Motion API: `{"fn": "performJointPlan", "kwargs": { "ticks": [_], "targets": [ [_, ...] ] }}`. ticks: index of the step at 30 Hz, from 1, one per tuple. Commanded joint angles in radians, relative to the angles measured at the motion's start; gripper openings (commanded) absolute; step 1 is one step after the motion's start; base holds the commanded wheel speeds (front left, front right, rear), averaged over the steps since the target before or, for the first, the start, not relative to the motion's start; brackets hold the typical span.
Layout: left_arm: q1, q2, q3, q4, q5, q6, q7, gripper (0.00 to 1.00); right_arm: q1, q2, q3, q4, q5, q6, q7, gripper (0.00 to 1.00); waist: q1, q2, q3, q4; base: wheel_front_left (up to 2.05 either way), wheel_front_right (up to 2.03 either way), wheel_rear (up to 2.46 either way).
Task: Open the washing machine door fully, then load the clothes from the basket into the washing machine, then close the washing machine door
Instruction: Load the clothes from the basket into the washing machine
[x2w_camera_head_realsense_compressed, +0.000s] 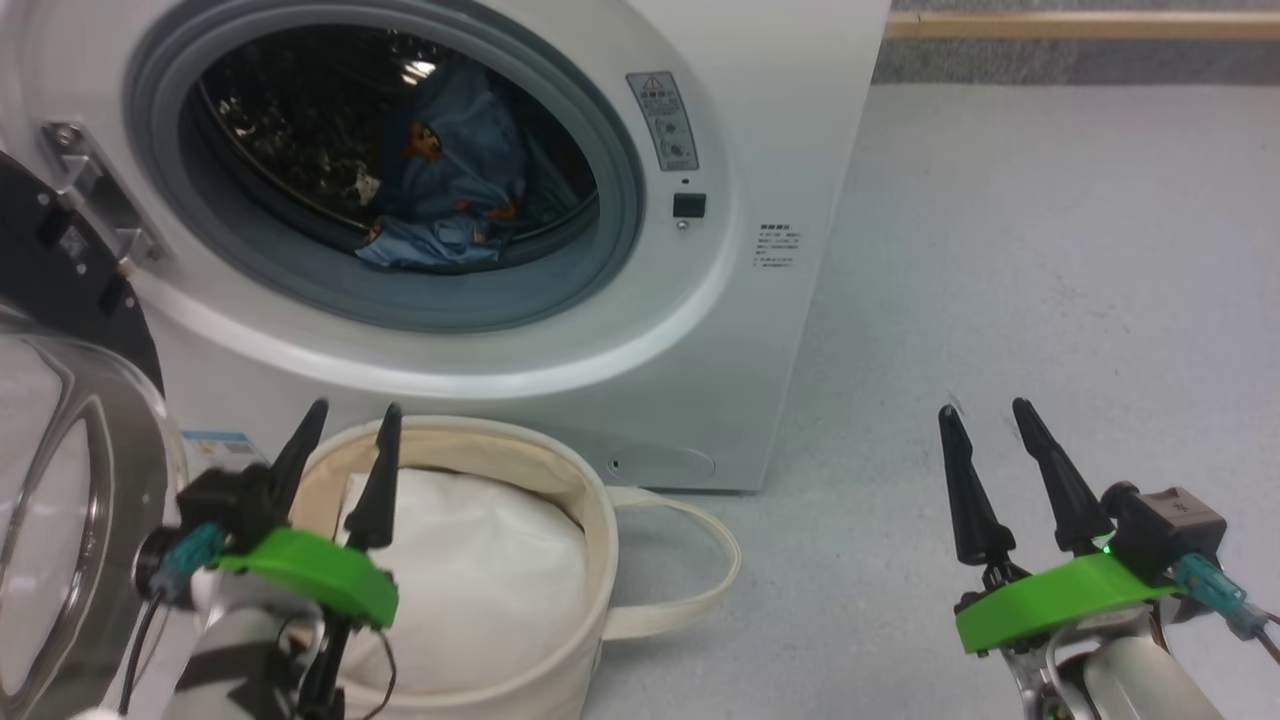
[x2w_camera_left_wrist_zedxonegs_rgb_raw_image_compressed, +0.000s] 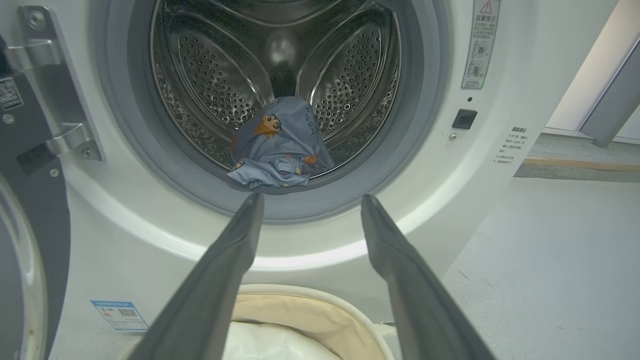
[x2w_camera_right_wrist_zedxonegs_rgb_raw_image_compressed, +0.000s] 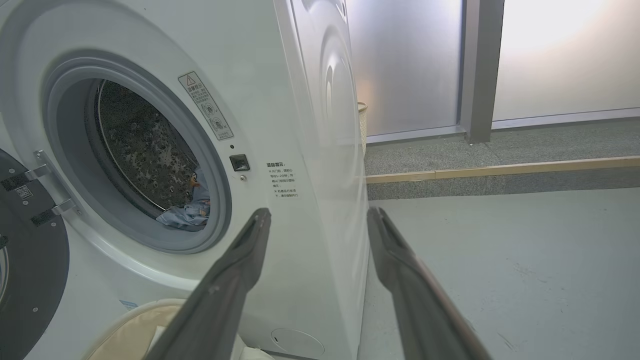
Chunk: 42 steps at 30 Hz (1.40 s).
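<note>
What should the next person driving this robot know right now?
The left tool is open and empty, above the basket.
The right tool is open and empty, over the floor to the right of the washing machine.
The washing machine door is swung open on the left.
The clothes lie in the drum, front edge at the drum's lip.
The basket sits in front of the machine with a white padding cloth inside.
Done: door open, clothes loaded.
Left: close the door. It may be wise to check first that no fabric gets trapped.
</note>
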Motion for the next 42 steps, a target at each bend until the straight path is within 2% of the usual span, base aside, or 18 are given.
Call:
{"fn": "performJointPlan", "kwargs": {
  "ticks": [1,15,23,27,42],
  "targets": [
    [-0.002,0.017,0.051,-0.038,0.006,0.01,-0.009,1.0,-0.006,-0.018,0.015,-0.036,0.004,0.0,-0.005,1.0,0.0003,-0.0001,-0.015,0.003,0.0,0.0,0.0],
    [0.087,-0.001,0.122,-0.095,0.044,0.003,-0.009,1.0,0.023,-0.018,0.014,-0.051,0.009,0.0,-0.005,1.0,0.0003,-0.0001,-0.052,-0.009,0.0,0.0,0.0],
    [0.087,-0.02,0.155,-0.063,0.001,-0.009,-0.009,1.0,0.021,-0.016,0.02,-0.049,0.019,0.0,-0.005,1.0,0.0003,-0.0001,-0.056,-0.006,0.0,0.0,0.0],
    [0.079,-0.024,0.166,-0.051,-0.025,-0.014,-0.009,1.0,0.017,-0.013,0.029,-0.046,0.022,0.0,-0.005,1.0,0.0003,-0.0001,-0.057,-0.005,0.0,0.0,0.0],
    [0.078,-0.017,0.158,-0.033,-0.021,-0.018,-0.009,1.0,0.016,-0.011,0.03,-0.042,0.026,0.0,-0.005,1.0,0.0003,-0.0001,-0.063,0.0,0.0,0.0,0.0]
  ]
}}
